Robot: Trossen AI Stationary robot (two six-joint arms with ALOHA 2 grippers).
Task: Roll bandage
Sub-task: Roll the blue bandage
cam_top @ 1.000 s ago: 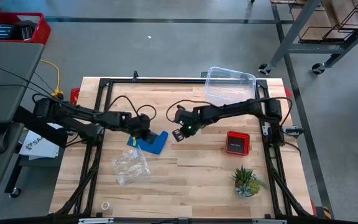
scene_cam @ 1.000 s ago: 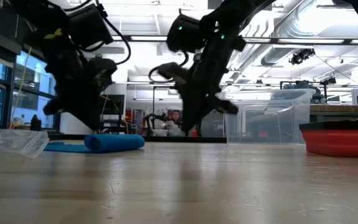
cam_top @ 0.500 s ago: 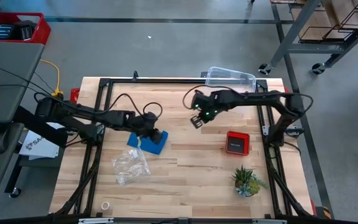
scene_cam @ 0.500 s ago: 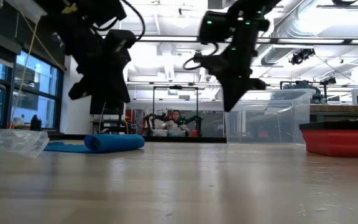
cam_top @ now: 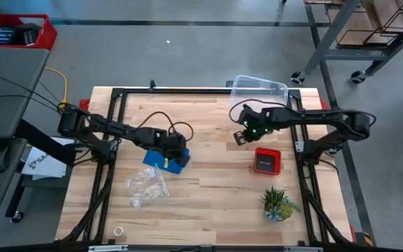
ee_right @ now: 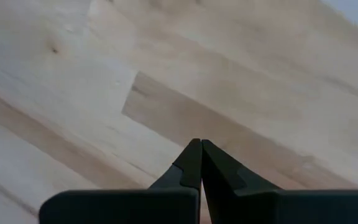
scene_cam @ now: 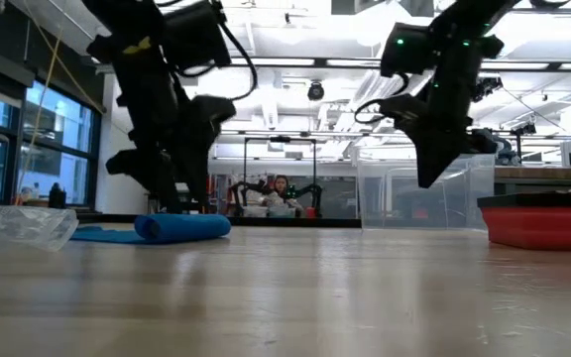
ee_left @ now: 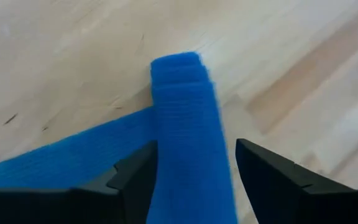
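High view is giving us the whole table (cam_top: 215, 210), and going left to right we are seeing open wood along the left edge, then a crinkled plastic bag (cam_top: 147, 187) toward the front left, a small white ring (cam_top: 118, 231) near the front edge, and a broad bare stretch of planks through the middle. Farther right, a clear box (cam_top: 259, 93) is sitting at the back edge, a red-and-black square device (cam_top: 266, 159) is lying right of centre, and a small potted plant (cam_top: 278, 204) is standing near the front right.

We are finding the bandage (cam_top: 168, 160) left of centre, just behind the bag: bright blue, partly wound. In the low view the bandage (scene_cam: 180, 227) is lying as a short, thick roll on the wood, with a flat tail trailing away from it toward the bag.

Our left gripper (cam_top: 175, 149) is sitting right over the roll. In the left wrist view its fingers (ee_left: 135, 177) are standing spread, one on each side of the roll (ee_left: 188, 143); we cannot tell whether they are touching the cloth, and the roll is resting on the table, let go rather than pinched.

Our right gripper (cam_top: 241, 137) is hanging above bare wood between the bandage and the red device, fingers (ee_right: 188, 165) pressed together on nothing.
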